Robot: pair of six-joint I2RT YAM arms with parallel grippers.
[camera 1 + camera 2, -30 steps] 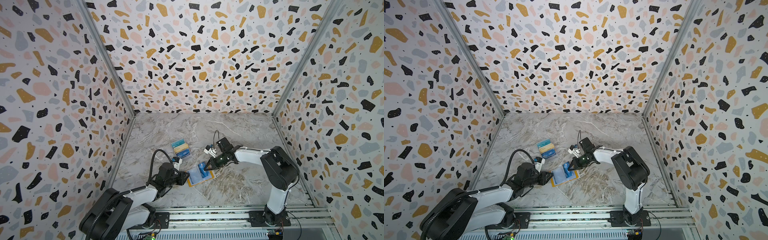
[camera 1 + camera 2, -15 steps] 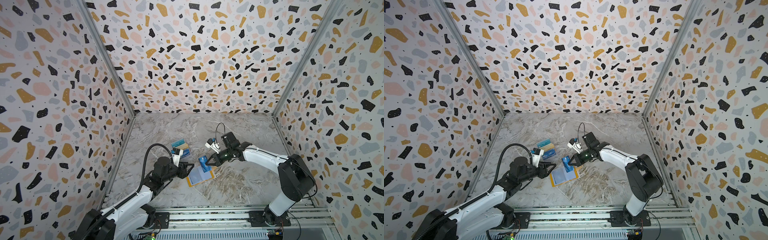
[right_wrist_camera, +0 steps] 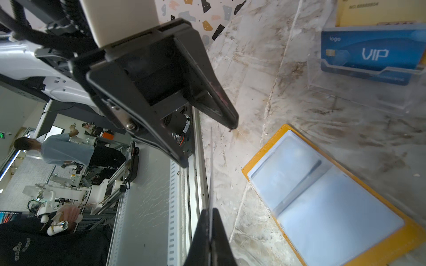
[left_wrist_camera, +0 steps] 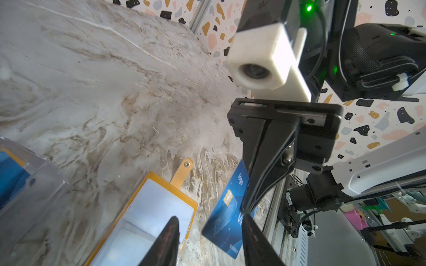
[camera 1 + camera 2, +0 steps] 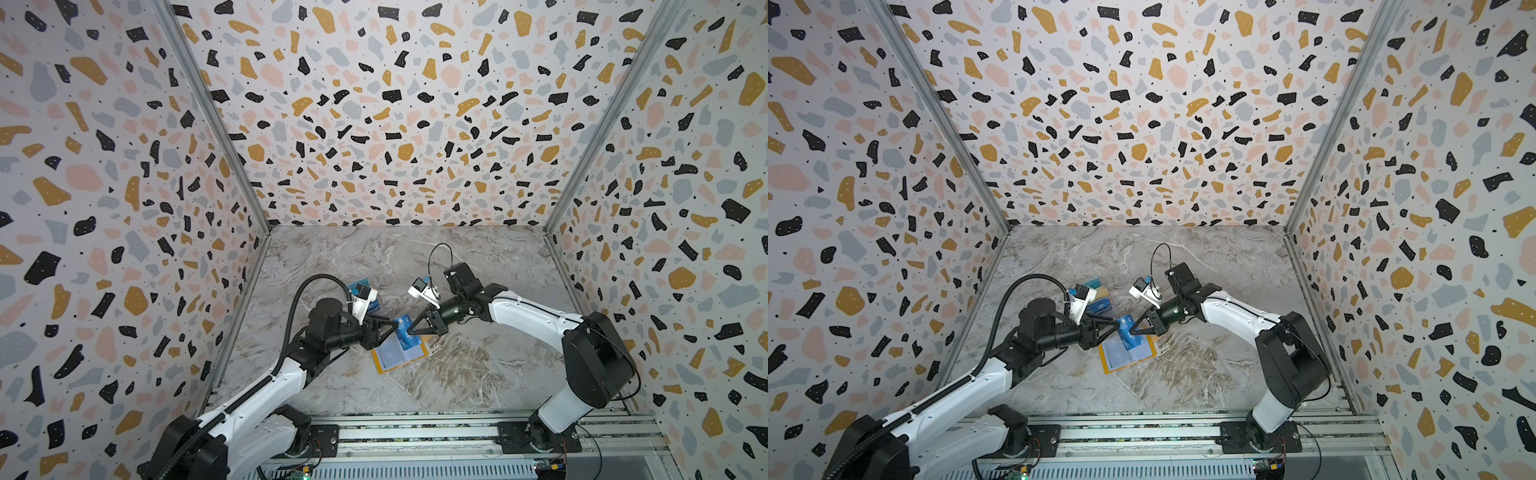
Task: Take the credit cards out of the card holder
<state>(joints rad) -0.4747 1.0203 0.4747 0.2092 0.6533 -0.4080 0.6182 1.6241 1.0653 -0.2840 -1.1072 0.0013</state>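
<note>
Your right pincer (image 5: pixel 409 331) is clamped on the edge of a blue card (image 4: pixel 227 207), holding it well above the open holder (image 3: pixel 265 152) on the counter (image 5: pixel 457 374). Your left pincer (image 4: pixel 209 218), jaws apart, flanks the card's free end. Other cards (image 3: pixel 368 57) stand in a clear stand (image 3: pixel 357 96) nearby.

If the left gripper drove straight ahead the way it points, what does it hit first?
Most likely the dark blue card, held off the table by the shut right gripper. It sits just ahead of the open left gripper, roughly in line with the gap between its fingers. Exact depth is unclear.
</note>
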